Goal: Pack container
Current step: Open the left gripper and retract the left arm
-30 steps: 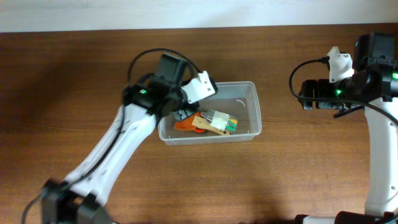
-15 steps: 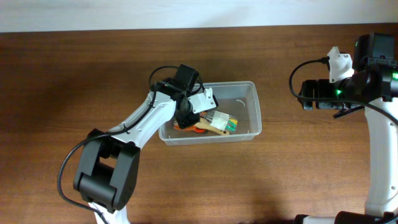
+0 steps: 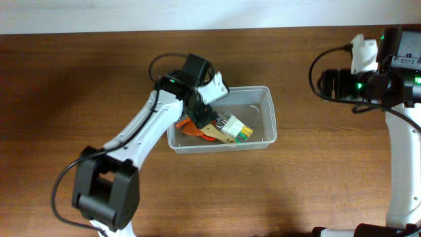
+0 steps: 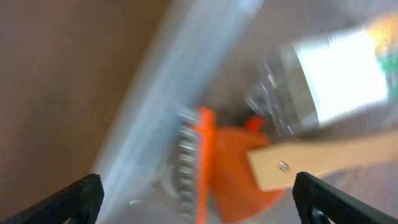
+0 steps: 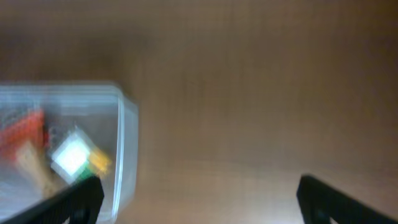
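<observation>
The container (image 3: 263,95) is a clear plastic tub in the middle of the table. It holds an orange tool (image 3: 193,126), a wooden handle (image 3: 217,133) and a white block with yellow and green parts (image 3: 234,126). My left gripper (image 3: 197,113) hangs open over the tub's left end. In the left wrist view its fingertips (image 4: 81,196) stand wide apart either side of the orange tool (image 4: 230,174), touching nothing, with the wooden handle (image 4: 323,158) and the tub wall (image 4: 143,112) below. My right gripper (image 3: 327,83) is open and empty over bare table at the far right.
The right wrist view is blurred and shows the container's right end (image 5: 124,143) at lower left, with brown wooden table (image 5: 249,93) filling the rest. The left arm's white link (image 3: 141,131) slants across the table to the tub.
My left gripper has opened wide over the tub's left end, and the orange tool now lies free below it. The right arm has shifted a little towards the far edge.
</observation>
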`<state>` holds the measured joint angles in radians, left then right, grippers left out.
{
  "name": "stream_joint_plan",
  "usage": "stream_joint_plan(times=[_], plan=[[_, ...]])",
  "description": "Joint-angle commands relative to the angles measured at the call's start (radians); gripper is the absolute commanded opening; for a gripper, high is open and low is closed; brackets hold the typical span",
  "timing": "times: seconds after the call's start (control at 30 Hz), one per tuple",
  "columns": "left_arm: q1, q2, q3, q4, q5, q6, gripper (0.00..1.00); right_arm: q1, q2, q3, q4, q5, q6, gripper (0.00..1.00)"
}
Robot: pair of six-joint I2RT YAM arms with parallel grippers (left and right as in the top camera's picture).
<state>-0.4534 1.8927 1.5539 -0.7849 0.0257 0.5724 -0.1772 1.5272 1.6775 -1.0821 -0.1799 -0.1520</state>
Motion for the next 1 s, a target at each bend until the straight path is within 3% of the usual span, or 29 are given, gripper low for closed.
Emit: stream_joint_plan(times=[0.0,0.1,0.17,0.27,0.53,0.8,0.97], plan=[[0.051,-0.088,0.099,0.0,-0.031,-0.131,0.99,-0.006,0.006,-0.001,0.178,-0.034,0.011,0.99],[0.109,-0.105,0.146,0.011,-0.032,-0.142,0.99,-0.006,0.02,-0.001,0.338,-0.033,-0.001,0.99],[0.157,-0.117,0.159,0.014,-0.064,-0.196,0.99,-0.006,0.029,-0.001,0.356,-0.015,-0.06,0.99],[0.232,-0.138,0.16,-0.006,-0.157,-0.271,0.99,-0.009,0.031,-0.001,0.303,0.096,-0.083,0.99],[0.41,-0.264,0.111,-0.058,-0.161,-0.383,0.99,-0.006,-0.01,-0.02,0.182,0.147,-0.109,0.99],[0.461,-0.61,-0.242,0.105,-0.161,-0.393,0.99,0.008,-0.272,-0.335,0.246,0.124,-0.101,0.99],[0.461,-0.867,-0.53,0.206,-0.161,-0.478,0.99,0.084,-0.51,-0.559,0.264,0.125,-0.102,0.99]])
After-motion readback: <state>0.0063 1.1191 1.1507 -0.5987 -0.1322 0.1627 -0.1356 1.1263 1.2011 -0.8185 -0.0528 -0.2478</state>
